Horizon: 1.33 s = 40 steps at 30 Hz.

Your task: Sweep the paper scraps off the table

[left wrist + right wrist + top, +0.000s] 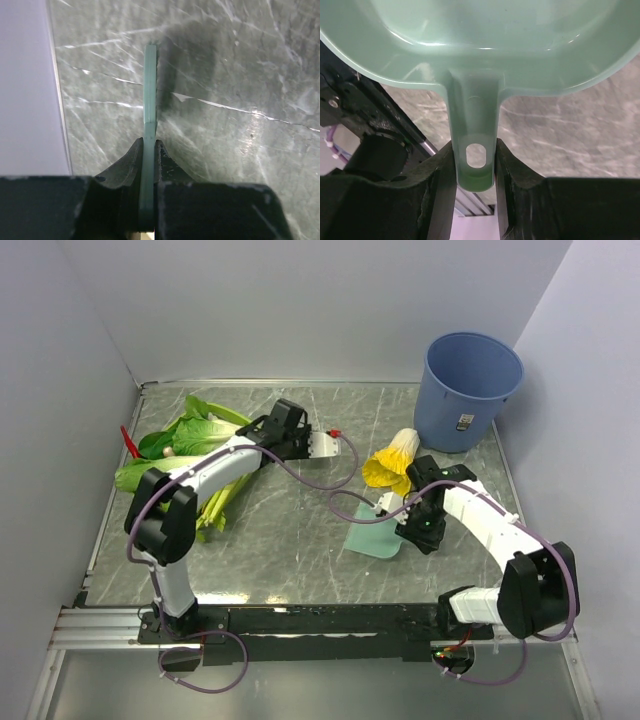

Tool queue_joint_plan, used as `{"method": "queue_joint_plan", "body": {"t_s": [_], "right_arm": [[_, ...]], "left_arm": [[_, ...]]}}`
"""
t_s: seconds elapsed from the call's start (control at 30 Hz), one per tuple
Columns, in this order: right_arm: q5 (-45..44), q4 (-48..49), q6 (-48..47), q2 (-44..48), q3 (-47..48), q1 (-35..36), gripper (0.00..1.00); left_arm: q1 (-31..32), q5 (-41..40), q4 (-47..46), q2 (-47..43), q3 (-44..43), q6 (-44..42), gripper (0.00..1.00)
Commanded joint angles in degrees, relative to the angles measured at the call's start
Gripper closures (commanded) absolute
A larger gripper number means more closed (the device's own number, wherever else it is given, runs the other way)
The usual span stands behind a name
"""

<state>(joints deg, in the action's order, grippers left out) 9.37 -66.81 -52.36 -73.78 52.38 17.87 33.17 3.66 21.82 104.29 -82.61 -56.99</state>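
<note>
From above, the left pincer (308, 443) was pressed together on a thin pale blade (322, 444) and reached far out over the table (290, 550). The red bit near the pincer was the plug of that arm's cable. No paper scrap showed. No blue, white or green wad was visible, though the leafy greens (190, 440) lying back along that arm could have hidden some. The right pincer (403, 512) pinched the handle of a pale-green dustpan (378, 537), whose pan was held up off the table ahead of its fingers. A frilly yellow vegetable (395, 462) sat just beyond the right pincer, and a blue bin (468, 390) stood further out.

At the left wrist, the pincer (149, 150) had its jaws clamped on the blade (150, 95), which was seen edge-on and ran straight ahead. Only bare marble lay to either side, and no scrap was in sight.

At the right wrist, the pincer (476, 150) gripped the dustpan handle (472, 110) on both sides, at the hanging hole. The stretch of pan ahead held nothing.

By my reckoning, the visible table was clear of scraps. No scrap was in view to be driven to the pan, and nothing seemed collected for the bin.
</note>
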Motion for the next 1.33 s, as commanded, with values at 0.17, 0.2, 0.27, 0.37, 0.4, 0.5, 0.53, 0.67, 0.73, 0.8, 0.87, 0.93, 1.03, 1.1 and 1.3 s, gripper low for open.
{"method": "queue_joint_plan", "body": {"t_s": [0.17, 0.2, 0.27, 0.37, 0.4, 0.5, 0.53, 0.67, 0.73, 0.8, 0.87, 0.93, 1.03, 1.1, 1.3], "right_arm": [[2.06, 1.77, 0.59, 0.30, -2.72, 0.76, 0.60], [2.15, 1.68, 0.33, 0.65, -2.98, 0.68, 0.54], [2.15, 1.42, 0.15, 1.88, -2.81, 0.68, 0.36], [2.85, 0.37, 0.15, 3.72, -1.06, 0.68, 0.01], [3.20, 0.19, 0.41, 4.34, -0.44, 0.68, 0.00], [4.25, -1.04, 1.29, 5.75, 3.42, 0.76, 0.00], [4.52, -1.13, 2.51, 6.01, 4.74, 0.68, 0.00], [5.13, -0.08, 6.29, 6.28, 12.63, 0.59, 0.00], [5.22, 2.20, 10.06, 5.58, 15.37, 0.50, 0.00], [5.66, 4.30, 14.18, 4.53, 19.59, 0.41, 0.00], [3.21, 8.08, 18.59, 4.00, 22.48, 0.41, 0.00], [-0.11, 11.67, 23.24, 3.03, 24.60, 0.41, 0.00], [-5.75, 17.13, 29.48, 1.02, 28.12, 0.41, 0.00], [-9.01, 18.20, 30.56, -0.66, 31.55, 0.41, 0.00], [-9.10, 21.71, 32.14, -3.56, 38.49, -0.29, 0.00]], "left_arm": [[0.93, 0.55, 11.38, 2.41, -3.70, 5.13, 0.67], [0.93, 0.82, 11.83, 2.32, -2.83, 6.53, 0.65], [0.93, 1.35, 12.54, 1.36, -1.16, 7.77, 0.54], [0.93, 5.29, 13.51, -1.53, -0.28, 10.40, 0.33], [0.93, 6.52, 14.38, -2.24, -0.27, 11.89, 0.29], [0.93, 10.22, 16.83, -4.97, -1.67, 16.19, 0.06], [0.85, 11.18, 17.20, -6.28, -2.29, 17.43, 0.03], [-0.38, 13.30, 17.56, -10.41, -3.52, 22.70, 0.04], [-1.52, 14.26, 15.98, -12.96, -3.61, 26.48, 0.04], [-3.80, 15.23, 14.40, -14.63, -3.70, 31.12, 0.03], [-6.43, 15.41, 11.15, -16.83, -3.88, 36.04, 0.04], [-7.85, 14.28, 7.47, -19.02, -3.79, 38.79, 0.03], [-9.96, 9.45, 4.03, -21.22, -3.79, 43.09, 0.03], [-11.54, 7.08, 1.74, -21.85, -3.79, 45.65, 0.03], [-16.11, 3.20, 0.42, -22.64, -3.26, 50.57, 0.04]]}}
